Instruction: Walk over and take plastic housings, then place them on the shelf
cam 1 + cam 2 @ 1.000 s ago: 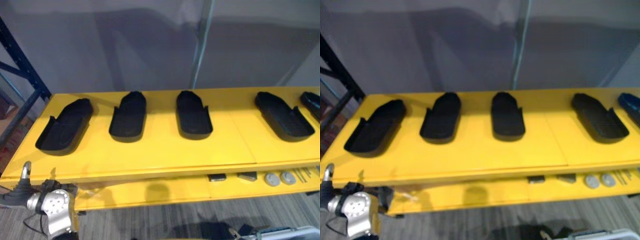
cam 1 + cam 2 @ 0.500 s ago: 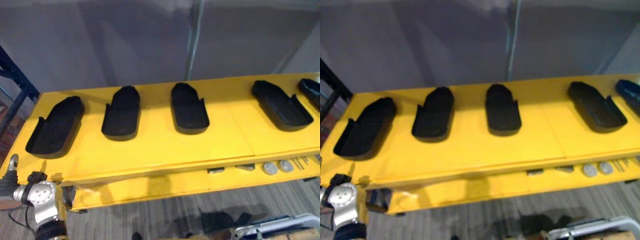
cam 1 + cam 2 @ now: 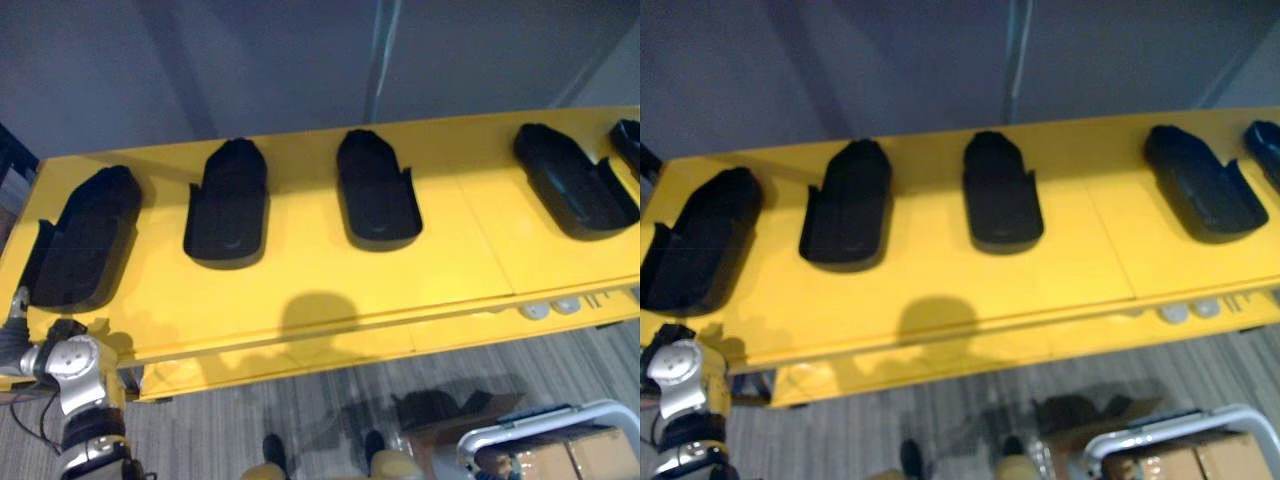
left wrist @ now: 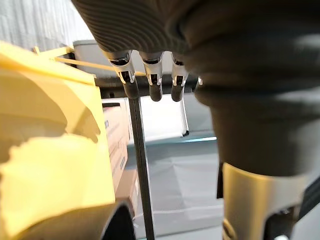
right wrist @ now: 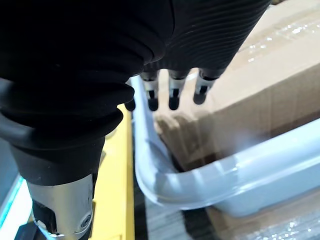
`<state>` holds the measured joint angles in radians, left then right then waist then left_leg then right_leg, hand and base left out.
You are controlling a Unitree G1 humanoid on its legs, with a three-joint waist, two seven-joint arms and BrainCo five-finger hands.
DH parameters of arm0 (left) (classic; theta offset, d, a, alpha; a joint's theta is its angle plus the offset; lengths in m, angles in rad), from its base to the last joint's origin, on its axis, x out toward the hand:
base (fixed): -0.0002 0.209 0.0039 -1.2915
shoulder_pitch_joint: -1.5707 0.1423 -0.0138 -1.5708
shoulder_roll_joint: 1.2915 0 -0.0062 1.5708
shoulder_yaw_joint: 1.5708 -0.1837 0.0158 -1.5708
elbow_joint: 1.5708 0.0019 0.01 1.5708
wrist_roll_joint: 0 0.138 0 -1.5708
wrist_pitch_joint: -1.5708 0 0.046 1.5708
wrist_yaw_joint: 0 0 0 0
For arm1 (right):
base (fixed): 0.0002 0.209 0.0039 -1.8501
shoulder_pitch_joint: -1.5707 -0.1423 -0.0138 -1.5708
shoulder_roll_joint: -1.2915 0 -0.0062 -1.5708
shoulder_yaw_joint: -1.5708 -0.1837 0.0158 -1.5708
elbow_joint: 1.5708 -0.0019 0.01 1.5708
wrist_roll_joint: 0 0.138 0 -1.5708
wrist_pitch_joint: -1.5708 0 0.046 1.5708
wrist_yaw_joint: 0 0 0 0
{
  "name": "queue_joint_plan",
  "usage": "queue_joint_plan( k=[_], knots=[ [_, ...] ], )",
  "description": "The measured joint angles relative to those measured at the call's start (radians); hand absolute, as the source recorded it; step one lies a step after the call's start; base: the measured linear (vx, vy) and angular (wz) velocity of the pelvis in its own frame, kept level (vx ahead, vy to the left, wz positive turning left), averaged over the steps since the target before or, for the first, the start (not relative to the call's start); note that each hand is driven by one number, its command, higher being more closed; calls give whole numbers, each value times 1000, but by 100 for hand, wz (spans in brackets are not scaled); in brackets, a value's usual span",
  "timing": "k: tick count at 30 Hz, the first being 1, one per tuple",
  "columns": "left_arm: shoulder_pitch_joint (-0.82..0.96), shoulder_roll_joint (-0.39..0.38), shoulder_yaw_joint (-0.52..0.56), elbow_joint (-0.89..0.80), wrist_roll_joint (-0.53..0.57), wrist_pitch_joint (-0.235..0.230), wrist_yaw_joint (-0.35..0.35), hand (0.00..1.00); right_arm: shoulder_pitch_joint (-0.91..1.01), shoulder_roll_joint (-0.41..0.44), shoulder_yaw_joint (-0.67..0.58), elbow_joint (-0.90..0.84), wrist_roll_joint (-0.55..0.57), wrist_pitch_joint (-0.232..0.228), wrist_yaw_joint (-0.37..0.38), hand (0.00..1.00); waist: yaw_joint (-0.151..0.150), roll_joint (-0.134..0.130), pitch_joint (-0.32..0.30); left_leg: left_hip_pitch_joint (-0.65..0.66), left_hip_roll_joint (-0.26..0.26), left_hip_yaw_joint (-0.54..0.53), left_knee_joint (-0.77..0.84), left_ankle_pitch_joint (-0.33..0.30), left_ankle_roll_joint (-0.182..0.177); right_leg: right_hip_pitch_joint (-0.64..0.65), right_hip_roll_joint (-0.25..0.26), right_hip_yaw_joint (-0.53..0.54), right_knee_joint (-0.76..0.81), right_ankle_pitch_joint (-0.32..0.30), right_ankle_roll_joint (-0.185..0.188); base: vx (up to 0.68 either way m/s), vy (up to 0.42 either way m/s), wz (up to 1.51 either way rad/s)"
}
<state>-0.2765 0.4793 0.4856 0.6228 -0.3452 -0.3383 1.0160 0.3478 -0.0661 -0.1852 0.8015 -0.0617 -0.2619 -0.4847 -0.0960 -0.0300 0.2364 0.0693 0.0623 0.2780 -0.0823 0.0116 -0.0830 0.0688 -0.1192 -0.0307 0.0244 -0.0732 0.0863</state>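
My left hand (image 4: 155, 86) is held out level in front of me. Its fingers (image 4: 131, 87) are loose and a little apart, and they hold nothing. Just past them stands a thin dark pole (image 4: 141, 170). My left arm is down by the left front corner of the yellow table (image 3: 300, 275), at about the height of the table top.

My right hand (image 5: 173, 92) hangs low. Its fingers are loose, side by side, and they hold nothing. Under them runs the white bar (image 5: 165, 182) of a cart, and a brown box (image 5: 260, 75) sits behind the bar.

The black plastic housings (image 3: 228, 203) lie in a row on top of the yellow table in front of me. They are apart from one another, and well away from my right hand. Two small grey discs (image 3: 535, 310) sit on a lower ledge at the table's front.
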Motion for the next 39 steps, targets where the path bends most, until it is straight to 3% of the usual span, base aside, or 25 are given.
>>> queue_joint_plan(
  k=[5, 11, 18, 27, 39],
  knots=[
    [-43, 37, -35, 37, -16, 14, -17, 0, 0, 0, 2, -2, 2, -1, 0, 0, -1, -15, 40, -29, 4, 9, 73, -36, 8, -18, -6, 8, 29, 0, 0, -24, 21, -8],
    [-82, 67, -41, 77, -49, 20, -23, 0, -1, 1, 16, -2, 10, -4, 0, 0, -2, -13, 51, -88, 20, 14, 171, -79, 10, -47, -4, 19, 44, 0, -1, -41, 0, -6],
    [-129, 79, -68, 109, -49, 41, -51, 0, -7, 0, 16, -10, 10, -6, 0, 0, -4, 5, 80, -136, 36, 13, 240, -101, 10, -74, 2, 28, 56, 0, 1, -46, -7, -2],
    [-177, 119, -68, 127, -50, 49, -60, 0, -22, 0, 16, -15, 10, -18, 0, 0, -5, 9, 116, -182, 62, 13, 335, -147, 13, -87, 14, 35, 69, 3, 4, -12, 4, -2],
    [-198, 125, -68, 135, -50, 49, -59, 0, -23, -1, 16, -32, 9, -18, 0, 0, -5, 20, 130, -227, 71, 11, 368, -152, 18, -129, 19, 40, 93, 3, 4, -7, 1, -1]
  ],
)
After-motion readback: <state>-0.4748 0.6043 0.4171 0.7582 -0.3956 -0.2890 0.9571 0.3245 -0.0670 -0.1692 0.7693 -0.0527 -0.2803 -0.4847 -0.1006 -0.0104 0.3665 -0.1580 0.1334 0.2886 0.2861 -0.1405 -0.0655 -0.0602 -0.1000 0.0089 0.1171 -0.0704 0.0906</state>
